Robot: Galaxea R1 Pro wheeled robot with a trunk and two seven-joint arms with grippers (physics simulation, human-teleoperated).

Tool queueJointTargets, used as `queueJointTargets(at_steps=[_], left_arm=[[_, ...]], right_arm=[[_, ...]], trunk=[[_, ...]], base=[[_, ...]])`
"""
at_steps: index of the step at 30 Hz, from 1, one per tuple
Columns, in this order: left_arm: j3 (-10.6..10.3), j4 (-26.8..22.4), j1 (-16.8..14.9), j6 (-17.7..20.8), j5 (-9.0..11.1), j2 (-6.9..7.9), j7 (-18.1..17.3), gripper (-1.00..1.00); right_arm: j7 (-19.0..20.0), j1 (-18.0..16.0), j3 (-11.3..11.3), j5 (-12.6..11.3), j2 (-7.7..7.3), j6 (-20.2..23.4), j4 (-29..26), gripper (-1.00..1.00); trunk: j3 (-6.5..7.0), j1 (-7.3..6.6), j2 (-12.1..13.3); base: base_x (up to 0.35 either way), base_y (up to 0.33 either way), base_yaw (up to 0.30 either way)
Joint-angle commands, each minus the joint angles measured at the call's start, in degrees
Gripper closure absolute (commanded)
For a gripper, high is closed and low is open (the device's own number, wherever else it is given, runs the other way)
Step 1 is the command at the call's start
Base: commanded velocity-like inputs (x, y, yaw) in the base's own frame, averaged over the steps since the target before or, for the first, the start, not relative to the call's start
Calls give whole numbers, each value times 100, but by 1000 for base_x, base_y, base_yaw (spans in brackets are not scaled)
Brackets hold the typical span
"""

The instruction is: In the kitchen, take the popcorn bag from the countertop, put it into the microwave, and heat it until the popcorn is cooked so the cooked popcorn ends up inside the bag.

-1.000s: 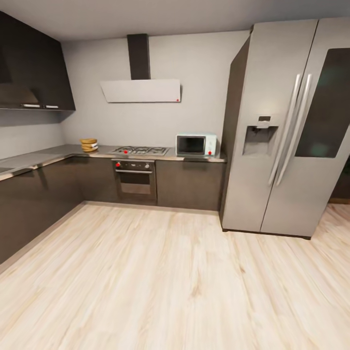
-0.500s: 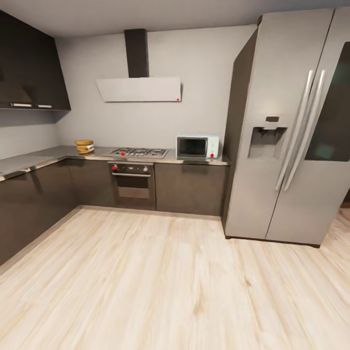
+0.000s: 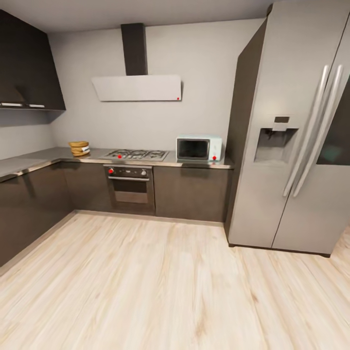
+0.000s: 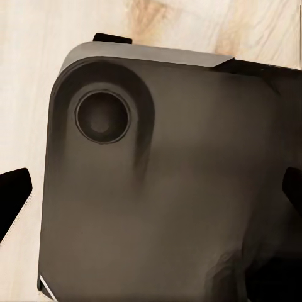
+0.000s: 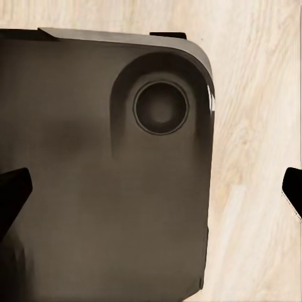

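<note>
The pale-blue microwave [image 3: 198, 148] stands at the right end of the far grey countertop [image 3: 48, 155], its dark glass door closed. The tan-brown popcorn bag [image 3: 78, 148] rests on the same countertop, left of the gas hob [image 3: 138, 154]; at this distance I cannot make out any popcorn. In the left wrist view, my left gripper [image 4: 151, 192] hangs over the robot's dark base with its black fingertips [image 4: 14, 192] wide apart, open and holding nothing. The right wrist view shows my right gripper [image 5: 151, 189] the same way, its fingertips [image 5: 12, 192] spread.
A tall silver fridge [image 3: 296, 136] fills the right side, next to the microwave. A built-in oven [image 3: 130, 187] sits under the hob and a white hood [image 3: 137, 87] hangs above it. Dark cabinets [image 3: 29, 204] run along the left wall. Light wood floor [image 3: 160, 287] stretches to the counter.
The whole head view has shifted: the camera has come closer to the counter and the fridge now reaches further right out of the picture. Nothing in the kitchen has moved.
</note>
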Motion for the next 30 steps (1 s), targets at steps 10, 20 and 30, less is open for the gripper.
queueJointTargets(at_steps=[10, 20, 30], left_arm=[[17, -1, -1, -13, 48, -2, -1, -100], [17, -1, -1, -5, 48, -2, -1, -100], [17, -1, -1, -5, 48, -2, -1, -100]], right_arm=[[-4, -5, 3, 3, 0, -27, 11, -100], [-7, -5, 3, 2, 0, -27, 11, -100], [-2, -5, 3, 3, 0, -29, 11, -100]], trunk=[[-5, 3, -2], [-5, 3, -2], [-5, 3, -2]], base=[[325, 0, 0], [325, 0, 0], [325, 0, 0]])
